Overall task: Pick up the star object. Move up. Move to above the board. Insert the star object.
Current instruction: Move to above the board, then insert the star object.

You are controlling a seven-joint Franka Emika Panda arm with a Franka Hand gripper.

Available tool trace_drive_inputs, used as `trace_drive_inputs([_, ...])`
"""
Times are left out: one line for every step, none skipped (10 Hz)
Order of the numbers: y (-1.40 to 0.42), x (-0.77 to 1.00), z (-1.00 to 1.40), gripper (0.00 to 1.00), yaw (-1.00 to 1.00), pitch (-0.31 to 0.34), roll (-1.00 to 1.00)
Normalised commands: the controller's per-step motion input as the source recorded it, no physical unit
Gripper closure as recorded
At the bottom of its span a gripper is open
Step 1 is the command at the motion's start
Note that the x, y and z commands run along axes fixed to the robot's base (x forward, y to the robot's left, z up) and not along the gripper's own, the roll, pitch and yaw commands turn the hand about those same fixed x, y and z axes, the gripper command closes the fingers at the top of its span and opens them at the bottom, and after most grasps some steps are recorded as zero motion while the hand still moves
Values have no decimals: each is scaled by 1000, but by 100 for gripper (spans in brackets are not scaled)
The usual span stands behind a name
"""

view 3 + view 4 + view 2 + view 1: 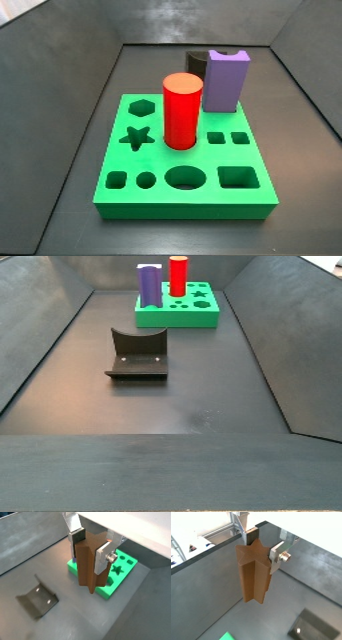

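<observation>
In both wrist views my gripper (264,546) (90,548) is shut on the star object (252,574) (89,564), a tall brown prism with grooved sides. It hangs upright, clear of the floor, with a silver finger (102,559) on one side and a dark pad (78,537) on the other. The green board (128,562) lies below and just beyond the prism's lower end, its star hole (117,570) showing. Both side views show the board (187,197) (181,319) and its star hole (134,137), but neither the gripper nor the star object.
A red cylinder (182,110) (177,276) and a purple notched block (227,80) (150,286) stand in the board. The fixture (136,354) (37,597) (314,629) sits on the dark floor in front of the board. Sloping grey walls (40,336) enclose the floor.
</observation>
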Motion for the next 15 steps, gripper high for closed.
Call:
trace_drive_inputs([-1000,361,122,100,34,106,6])
trace_drive_inputs([-1000,369,128,100,22,115,-5])
trace_drive_inputs([-1000,381,131,100,14,126,3])
trace_drive_inputs([-1000,391,133,100,6,127,-14])
trace_drive_inputs([-1000,412,141,100,4,138,8])
trace_drive_inputs([-1000,427,148,100,16,144,8])
trace_drive_inputs([-762,367,119,100,12,143,15])
trace_drive_inputs([-515,269,87,100,15,132,29])
trace_drive_inputs([-242,152,53,100,12,110,47])
trace_drive_inputs([-168,117,44,100,4,88,44])
trace_drive_inputs([0,0,0,100,0,0,-9])
trace_drive_inputs([3,-9,0,100,-6,0,0])
trace_drive_inputs([63,-29,-29,100,-74,0,-7])
trace_drive_inputs([97,0,0,100,-160,0,-50])
trace_drive_inputs([114,-97,0,100,-117,-7,-9])
